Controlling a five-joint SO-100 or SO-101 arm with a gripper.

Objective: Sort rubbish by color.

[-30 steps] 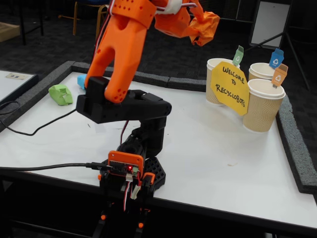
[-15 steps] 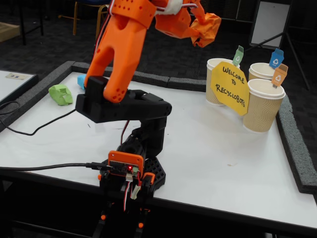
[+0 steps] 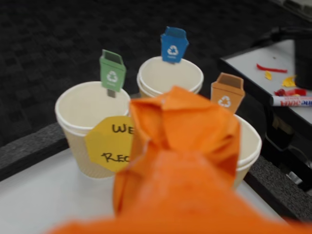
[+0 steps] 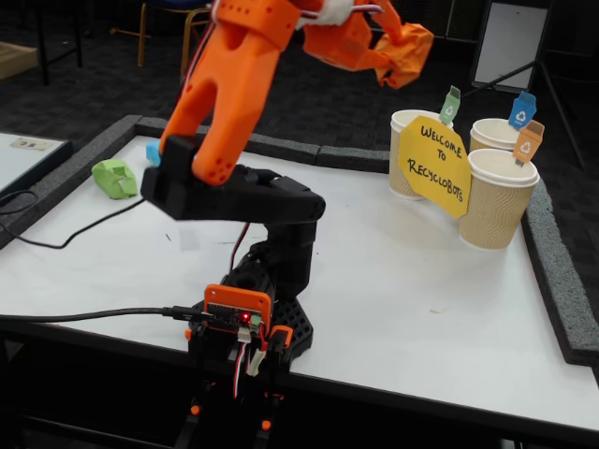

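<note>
My gripper (image 4: 391, 47) is raised high above the table and shut on the orange paper wad (image 4: 409, 54), which fills the lower middle of the wrist view (image 3: 183, 141). In the fixed view the wad hangs left of and above the three cups. A lime green wad (image 4: 114, 178) lies at the table's far left, and a light blue wad (image 4: 153, 152) peeks out behind the arm. The wrist view faces the cup with the green tag (image 3: 87, 122), the cup with the blue tag (image 3: 169, 78) and the cup with the orange tag (image 3: 247, 146), which the wad partly covers.
A yellow "Welcome to Recyclobots" sign (image 4: 435, 164) leans on the cups. A grey foam border (image 4: 562, 271) rims the white table (image 4: 421, 281). The arm's black base (image 4: 248, 318) stands at the near edge, with a cable (image 4: 84, 316) running left. Another table with scraps (image 3: 278, 83) lies beyond.
The arm has swung right and slightly up, carrying the orange wad closer to the cups.
</note>
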